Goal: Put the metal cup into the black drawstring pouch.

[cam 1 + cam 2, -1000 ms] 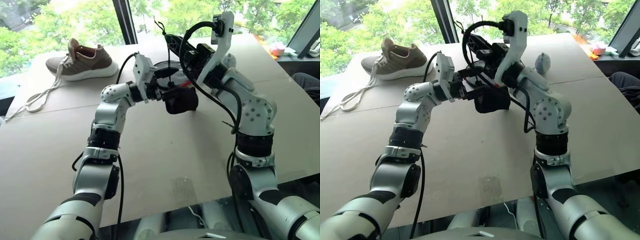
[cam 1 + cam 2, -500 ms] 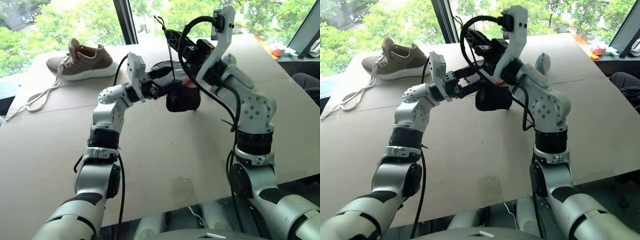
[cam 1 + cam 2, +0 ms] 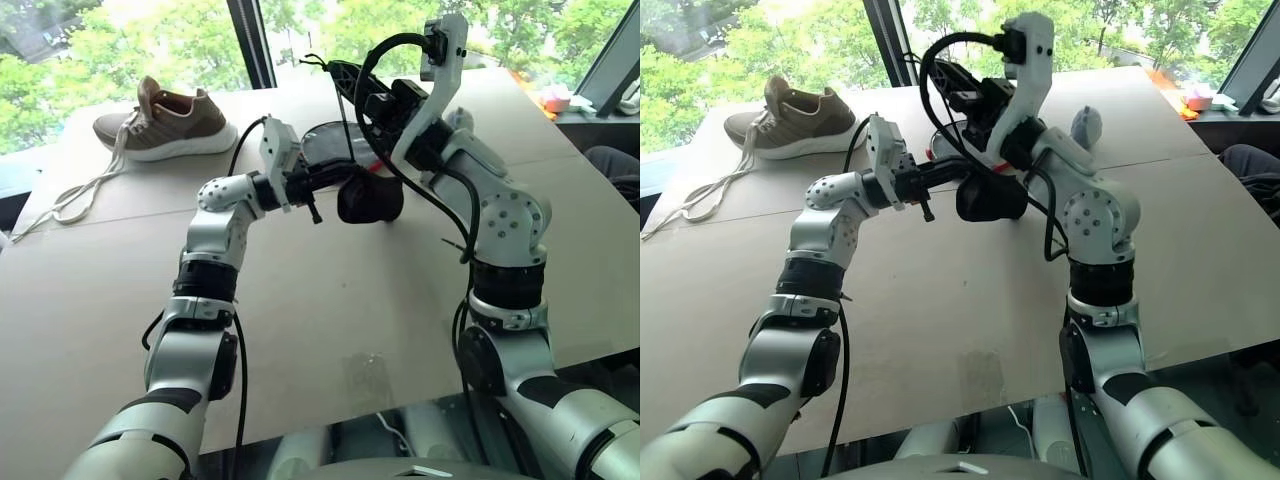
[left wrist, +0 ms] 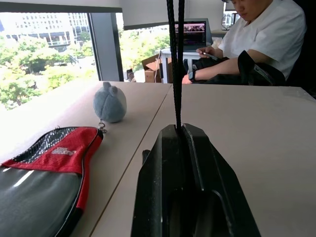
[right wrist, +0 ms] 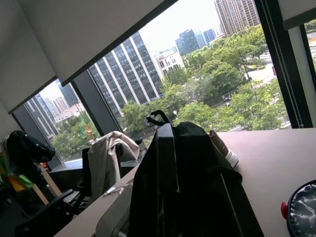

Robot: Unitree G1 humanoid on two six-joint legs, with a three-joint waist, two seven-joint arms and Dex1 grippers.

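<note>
The left tool is pinched shut on the thin black cord, so the step in hand is likely cinching the mouth: draw the cord steadily away while the other side holds firm. The right tool, pressed together on the cord, holds the black drawstring pouch above the middle of the counter, just beside the left tool; whether the metal cup lies inside cannot be told.

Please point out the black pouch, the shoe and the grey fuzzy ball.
black pouch [image 3: 370,198]: left eye view, bulging fabric body.
shoe [image 3: 170,122]: left eye view, brown upper.
grey fuzzy ball [image 4: 109,102]: left wrist view, middle of its body.
</note>
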